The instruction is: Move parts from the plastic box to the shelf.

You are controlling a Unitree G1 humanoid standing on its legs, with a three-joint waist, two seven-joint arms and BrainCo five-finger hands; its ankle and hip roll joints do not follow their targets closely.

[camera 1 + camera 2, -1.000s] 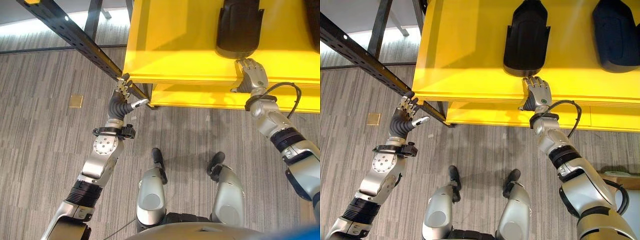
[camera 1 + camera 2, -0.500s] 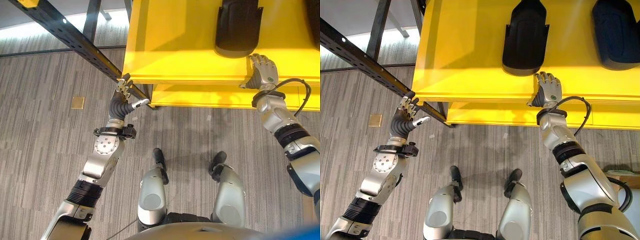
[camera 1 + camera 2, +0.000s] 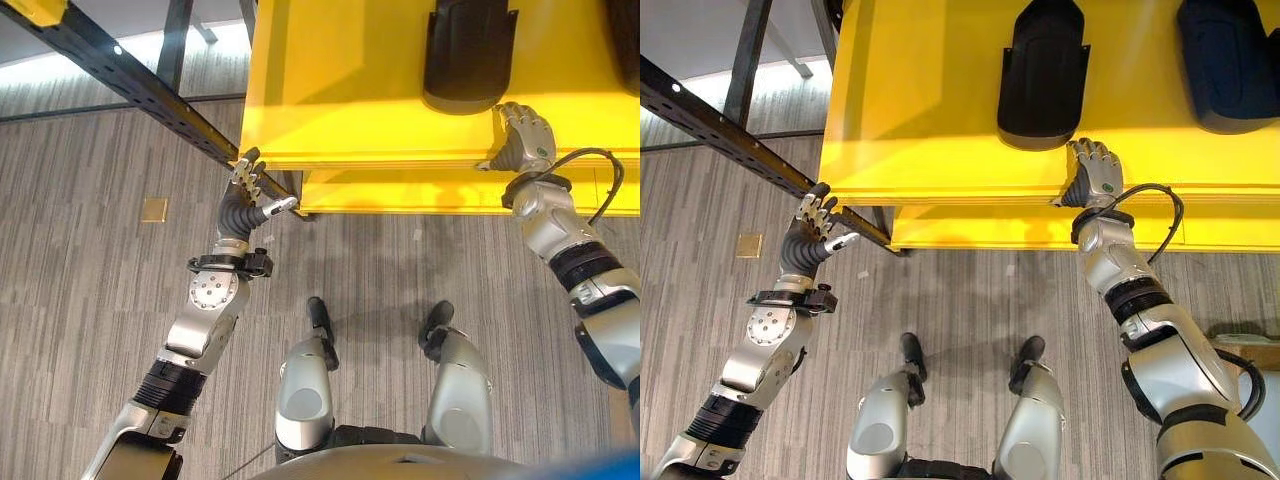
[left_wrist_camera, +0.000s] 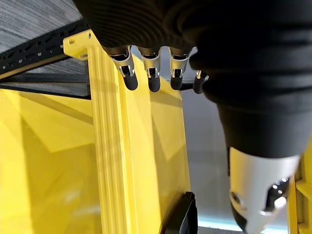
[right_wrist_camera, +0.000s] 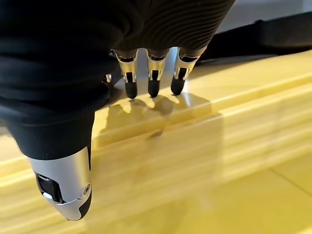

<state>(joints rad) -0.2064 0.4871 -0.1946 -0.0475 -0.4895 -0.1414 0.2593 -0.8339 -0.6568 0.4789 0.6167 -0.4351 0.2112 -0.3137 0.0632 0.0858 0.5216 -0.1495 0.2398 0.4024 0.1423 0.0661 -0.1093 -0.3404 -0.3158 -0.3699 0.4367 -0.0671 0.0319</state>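
A black moulded part (image 3: 468, 55) lies on the top board of the yellow shelf (image 3: 340, 80), close to its front edge. A second black part (image 3: 1227, 60) lies further right on the same board. My right hand (image 3: 522, 140) rests at the shelf's front edge, just right of the first part's near end, open and holding nothing. In the right wrist view its fingers (image 5: 153, 78) reach out over the yellow edge (image 5: 195, 136). My left hand (image 3: 245, 195) hangs open by the shelf's front left corner; its fingers (image 4: 151, 73) are relaxed beside the yellow edge (image 4: 112, 146).
A lower yellow board (image 3: 420, 190) sits under the top one. A black perforated rack beam (image 3: 130, 75) runs diagonally from the upper left to the shelf's corner. A small tan square (image 3: 153, 207) lies on the grey floor at the left.
My right hand has slid right along the shelf's front edge, from below the black part to just right of its near end. The left arm has not moved.
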